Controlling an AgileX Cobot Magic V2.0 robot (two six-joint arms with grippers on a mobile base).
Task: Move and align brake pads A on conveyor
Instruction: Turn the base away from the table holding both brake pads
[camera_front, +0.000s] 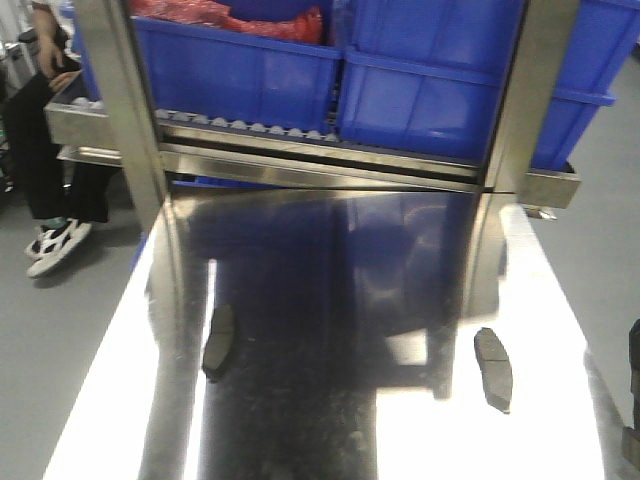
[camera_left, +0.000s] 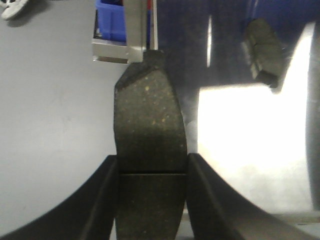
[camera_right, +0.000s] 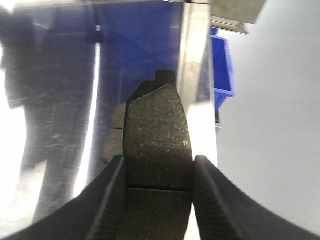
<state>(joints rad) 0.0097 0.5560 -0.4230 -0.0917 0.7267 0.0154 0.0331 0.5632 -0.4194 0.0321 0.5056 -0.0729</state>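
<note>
My left gripper (camera_left: 152, 159) is shut on a grey-brown brake pad (camera_left: 150, 115) at its cross groove, with the pad pointing away over the left edge of the shiny steel table (camera_left: 250, 150). A second pad (camera_left: 262, 50) lies on that table beyond it. The right gripper (camera_right: 160, 159) is shut on another pad (camera_right: 157, 125) near the table's right edge. In the front view two pads lie on the steel top, one at the left (camera_front: 218, 342) and one at the right (camera_front: 493, 368). Part of the right gripper shows at the right edge of that view. The conveyor is in view.
A roller rack with blue bins (camera_front: 250, 70) stands across the far end of the table, on steel posts (camera_front: 125, 110). A person's legs and shoes (camera_front: 55, 240) are at the far left. Grey floor (camera_left: 50, 125) lies beside both long table edges.
</note>
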